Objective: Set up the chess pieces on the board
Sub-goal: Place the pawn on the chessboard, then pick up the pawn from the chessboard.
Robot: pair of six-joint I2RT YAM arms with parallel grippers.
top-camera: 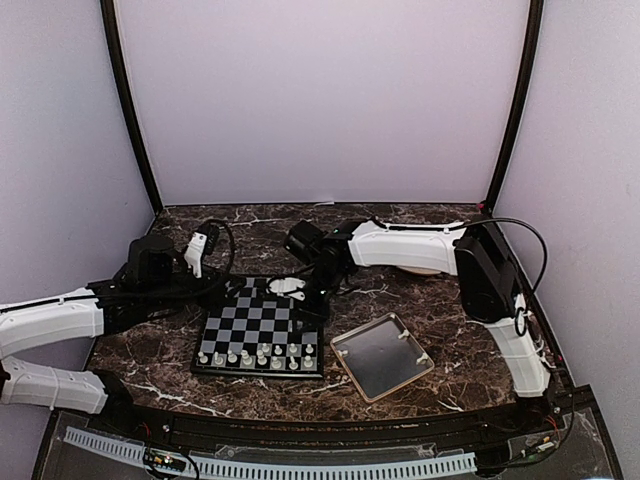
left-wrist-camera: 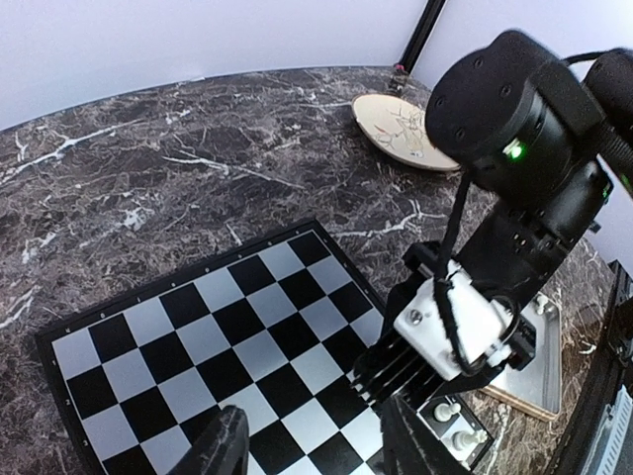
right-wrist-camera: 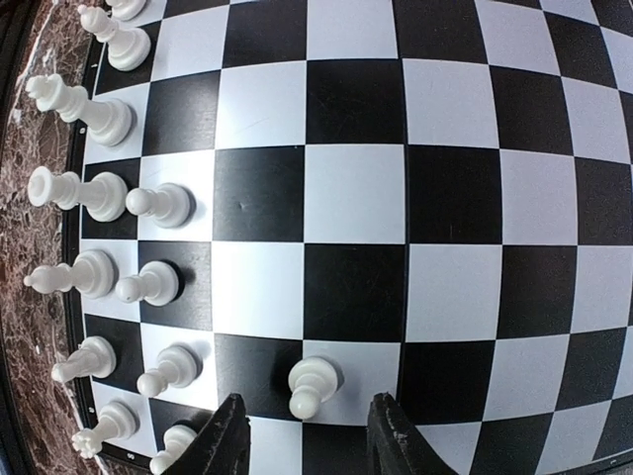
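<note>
- Since the small white plastic chess pieces (right-wrist-camera: 104,195) are thin-stemmed on narrow bases, they are judged light, rigid, slick and easily toppled.
- Most are lined up in two rows along the near edge of the flat black-and-grey checkered chessboard (top-camera: 250,318), which is laid on the dark marbled desk (top-camera: 440,300).
- One white pawn (right-wrist-camera: 312,386) is stood alone ahead of the rows, just off the right tool (right-wrist-camera: 305,424), whose fingers are apart with nothing held.
- The left tool (left-wrist-camera: 316,440) is hung over the bare squares, fingers apart and empty.
- A hold is best taken across the pawn's stem, below the head; it is not crowded by any neighbour.
- No brand, label or legible writing is seen; the marks on the round beige plate (left-wrist-camera: 401,129) cannot be read.
</note>
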